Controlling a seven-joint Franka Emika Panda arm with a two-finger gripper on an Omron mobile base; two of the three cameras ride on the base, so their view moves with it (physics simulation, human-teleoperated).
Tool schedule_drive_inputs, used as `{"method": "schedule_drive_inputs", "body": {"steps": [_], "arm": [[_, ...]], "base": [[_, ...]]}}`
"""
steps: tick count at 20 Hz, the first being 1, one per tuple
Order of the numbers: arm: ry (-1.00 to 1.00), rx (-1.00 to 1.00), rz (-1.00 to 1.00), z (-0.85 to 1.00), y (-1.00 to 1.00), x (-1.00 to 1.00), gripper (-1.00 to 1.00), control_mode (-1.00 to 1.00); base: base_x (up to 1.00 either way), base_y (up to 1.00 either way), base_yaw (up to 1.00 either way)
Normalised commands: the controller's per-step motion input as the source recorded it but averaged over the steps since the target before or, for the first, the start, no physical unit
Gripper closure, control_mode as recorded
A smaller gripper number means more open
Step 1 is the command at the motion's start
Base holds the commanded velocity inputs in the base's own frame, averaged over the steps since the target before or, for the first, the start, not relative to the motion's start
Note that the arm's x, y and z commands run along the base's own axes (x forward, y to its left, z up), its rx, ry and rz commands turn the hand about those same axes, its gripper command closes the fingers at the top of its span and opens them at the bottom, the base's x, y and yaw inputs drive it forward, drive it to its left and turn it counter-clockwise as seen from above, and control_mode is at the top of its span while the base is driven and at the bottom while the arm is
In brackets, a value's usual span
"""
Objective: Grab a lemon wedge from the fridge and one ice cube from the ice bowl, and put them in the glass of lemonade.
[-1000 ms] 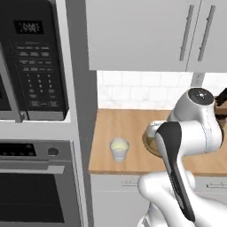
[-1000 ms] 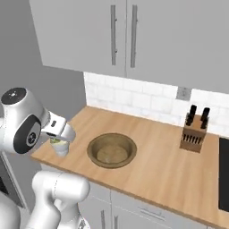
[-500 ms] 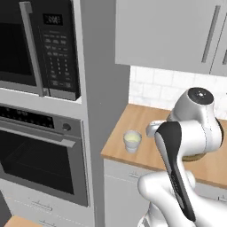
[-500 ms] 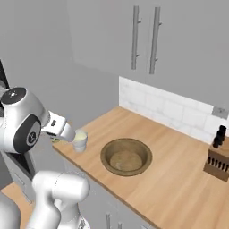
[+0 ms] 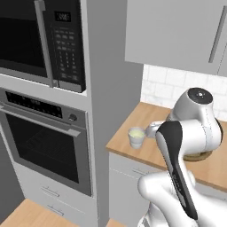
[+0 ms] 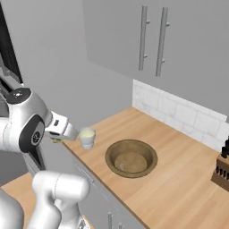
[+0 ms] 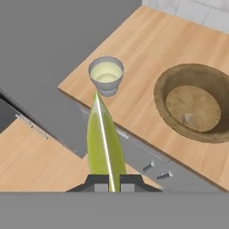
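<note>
In the hand view my gripper is shut on the lemon wedge, a yellow-green sliver pointing up from between the fingers. The wedge hangs off the counter's front edge, short of the glass of lemonade, which stands near the counter's corner. The ice bowl sits to the right of the glass with a small pale speck inside it. From the right base view the gripper is just left of the glass, and the bowl lies further right. The glass also shows beside the arm. The fridge is out of view.
A black oven and microwave column stands left of the counter. Grey wall cabinets hang above the counter. A knife block stands at the far right. Grey drawers run under the counter's front edge.
The whole picture has shifted, so the base has driven: the oven column has come further into view and the counter has slid right. The gripper stays shut on the lemon wedge.
</note>
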Motion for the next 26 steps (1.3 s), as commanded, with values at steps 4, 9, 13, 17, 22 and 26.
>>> {"method": "schedule_drive_inputs", "body": {"steps": [4,9,13,17,22,26], "arm": [[0.02,0.0,0.06,-0.08,-0.01,0.27,1.0,-1.0],[0.0,0.0,0.0,0.0,0.0,0.21,1.0,-1.0],[0.0,0.0,0.0,-0.13,-0.07,0.49,1.0,-1.0],[0.0,0.0,0.0,-0.21,-0.06,0.65,1.0,-1.0],[0.03,0.0,0.01,-0.39,0.0,0.59,1.0,-1.0],[0.1,0.0,0.02,-0.54,0.0,0.61,1.0,-1.0]], "base": [[0.0,0.0,0.0],[0.0,0.0,0.0],[0.0,0.0,0.0],[0.0,0.0,0.0],[0.0,0.0,0.0],[0.0,0.0,0.0]]}}
